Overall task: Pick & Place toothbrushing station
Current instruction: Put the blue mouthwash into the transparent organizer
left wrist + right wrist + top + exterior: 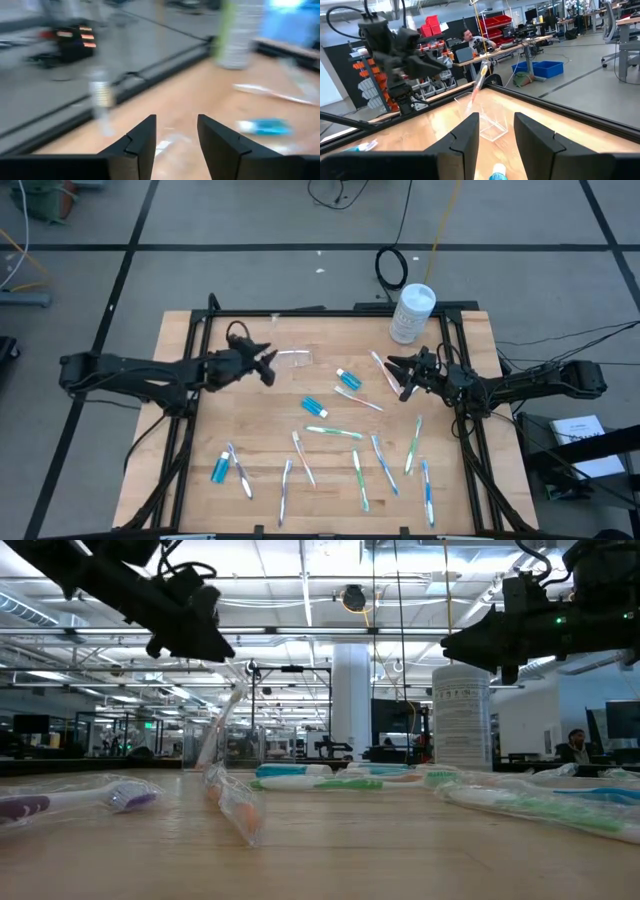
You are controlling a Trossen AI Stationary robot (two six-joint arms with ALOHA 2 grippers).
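The toothbrushing station, a small clear plastic holder (pixel 293 358), rests by its base on the wooden table near the far edge; it also shows in the right wrist view (pixel 489 126). A wrapped toothbrush (pixel 478 81) stands tilted in it, and also shows in the low view (pixel 220 728). My left gripper (pixel 270 365) hovers just left of the holder, open and empty, above the table (pixel 190 630). My right gripper (pixel 398 375) hovers open and empty to the holder's right, above the table (pixel 480 640), beside a lying toothbrush (pixel 383 370).
A white round lidded tub (pixel 412 312) stands at the far right. Several wrapped toothbrushes (pixel 385 463) lie across the near half of the table. Small blue tubes lie at mid-table (pixel 313 407) and near left (pixel 220 468). Bare wood (pixel 210 410) lies left of centre.
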